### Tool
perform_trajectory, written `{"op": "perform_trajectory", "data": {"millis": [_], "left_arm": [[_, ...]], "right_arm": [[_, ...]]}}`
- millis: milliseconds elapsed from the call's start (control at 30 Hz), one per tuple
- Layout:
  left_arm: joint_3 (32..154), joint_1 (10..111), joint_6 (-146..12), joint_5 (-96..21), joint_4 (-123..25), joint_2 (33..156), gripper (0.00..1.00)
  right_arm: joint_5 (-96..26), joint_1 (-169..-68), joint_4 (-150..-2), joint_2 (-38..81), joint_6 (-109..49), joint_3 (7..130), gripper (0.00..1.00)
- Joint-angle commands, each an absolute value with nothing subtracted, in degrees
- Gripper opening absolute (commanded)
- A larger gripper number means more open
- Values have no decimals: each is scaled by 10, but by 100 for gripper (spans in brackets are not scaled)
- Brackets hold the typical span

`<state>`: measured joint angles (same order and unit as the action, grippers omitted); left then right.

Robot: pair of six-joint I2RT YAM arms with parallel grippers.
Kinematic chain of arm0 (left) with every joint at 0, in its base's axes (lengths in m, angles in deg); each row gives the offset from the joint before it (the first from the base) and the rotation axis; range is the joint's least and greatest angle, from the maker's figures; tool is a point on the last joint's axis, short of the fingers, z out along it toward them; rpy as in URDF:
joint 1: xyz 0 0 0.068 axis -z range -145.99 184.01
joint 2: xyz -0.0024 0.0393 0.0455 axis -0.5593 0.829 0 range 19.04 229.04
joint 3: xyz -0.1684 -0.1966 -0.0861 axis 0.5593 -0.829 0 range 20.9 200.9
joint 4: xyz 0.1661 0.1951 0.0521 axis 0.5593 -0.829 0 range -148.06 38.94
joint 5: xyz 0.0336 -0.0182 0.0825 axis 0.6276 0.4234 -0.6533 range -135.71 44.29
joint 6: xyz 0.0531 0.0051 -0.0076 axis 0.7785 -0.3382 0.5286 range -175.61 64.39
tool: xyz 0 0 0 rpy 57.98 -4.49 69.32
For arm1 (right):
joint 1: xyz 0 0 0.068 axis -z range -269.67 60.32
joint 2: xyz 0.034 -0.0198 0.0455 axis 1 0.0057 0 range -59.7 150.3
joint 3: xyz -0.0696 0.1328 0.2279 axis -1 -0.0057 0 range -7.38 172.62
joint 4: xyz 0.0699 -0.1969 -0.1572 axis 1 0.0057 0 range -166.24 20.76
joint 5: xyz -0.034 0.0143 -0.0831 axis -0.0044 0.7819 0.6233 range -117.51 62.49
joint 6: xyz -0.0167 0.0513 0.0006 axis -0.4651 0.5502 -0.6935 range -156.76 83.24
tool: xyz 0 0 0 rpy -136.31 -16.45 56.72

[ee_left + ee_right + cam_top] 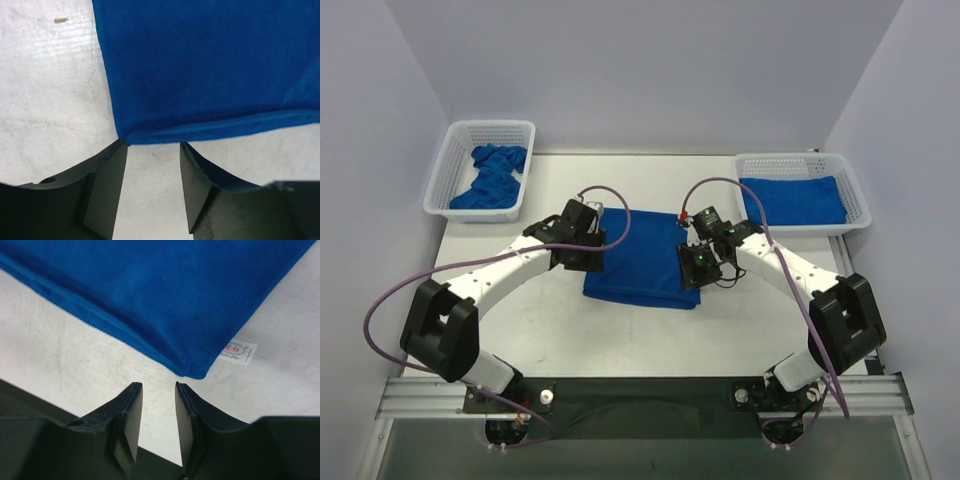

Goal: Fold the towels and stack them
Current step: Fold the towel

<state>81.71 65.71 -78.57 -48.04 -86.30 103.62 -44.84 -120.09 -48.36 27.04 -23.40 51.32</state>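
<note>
Folded towel (640,262): royal-blue, lying flat on the white table (620,345) at its centre, between the two arms; edges show doubled layers in both wrist views, so I judge it at least once folded.
Orientation: sides run roughly square to the table edges; outline close to square, perhaps a little longer left to right, so the long axis would lie across the table; not certain from above.
Tag (239,351): small, white, red print; sticks out from under the towel just beside the corner nearest the right arm, flat on the table.
Left gripper (151,145): low over the table at the towel's left side; jaws apart, nothing between them; a towel corner sits just ahead of one fingertip, not touched.
Right gripper (157,386): at the opposite side, jaws apart and empty; the tagged corner lies just beyond the tips.
Why so placed: one arm at each side suits a two-handed pinch, for another fold or a lift; a judgement only.
Crumpled towels (492,180): heaped in the left mesh basket (440,180), far left; apparently the supply.
Stacked towel (795,200): flat and folded in the right mesh basket (790,162), far right; likely the destination.
Progress: the heap remains, so much is left.
</note>
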Motion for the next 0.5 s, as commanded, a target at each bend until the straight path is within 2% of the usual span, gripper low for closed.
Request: {"op": "perform_trajectory", "data": {"millis": [0,67,100,200,467], "left_arm": [[855,656,-815,-482,-809,1085,53],[856,657,-806,-479,-810,1120,48],[855,657,-800,-475,-811,1127,40],[831,663,-798,-473,-814,1142,34],[741,667,-797,-469,-815,1119,31]], "right_arm": [[-399,-1199,-500,295,-192,520,30],[-397,-1202,-515,313,-189,514,25],[-398,-1203,-518,318,-189,511,25],[-400,-1214,-536,330,-192,494,21],[-421,-1254,-556,327,-202,445,21]]}}
